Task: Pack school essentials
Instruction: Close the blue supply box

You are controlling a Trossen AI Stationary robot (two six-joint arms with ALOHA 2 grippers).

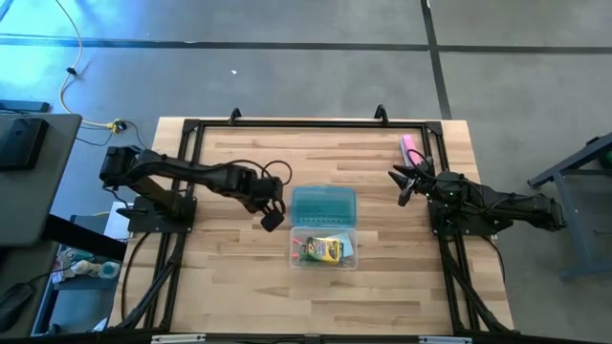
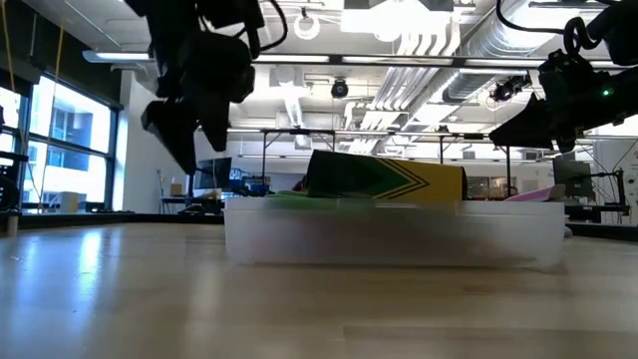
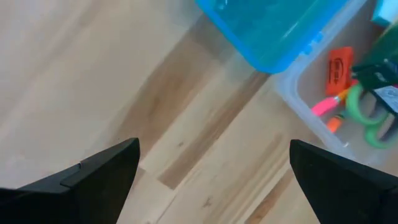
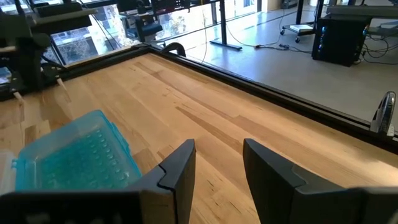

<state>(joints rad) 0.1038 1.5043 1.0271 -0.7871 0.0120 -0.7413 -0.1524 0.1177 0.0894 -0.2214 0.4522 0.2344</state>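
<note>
Wooden table (image 1: 229,287) under your arms: left gripper (image 1: 272,212) hangs spread wide beside the clear case (image 1: 324,260); right gripper (image 1: 402,182) parted, pinching nothing, near the pink block (image 1: 409,145).

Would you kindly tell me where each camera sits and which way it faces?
High: overhead, straight down; both arms, clear case.
Low: table height, level; case wall, crayon box, arms above.
Left wrist: on left arm, down at teal lid; open left tool.
Right wrist: across table; right tool.
Wrist views share the lid.
</note>
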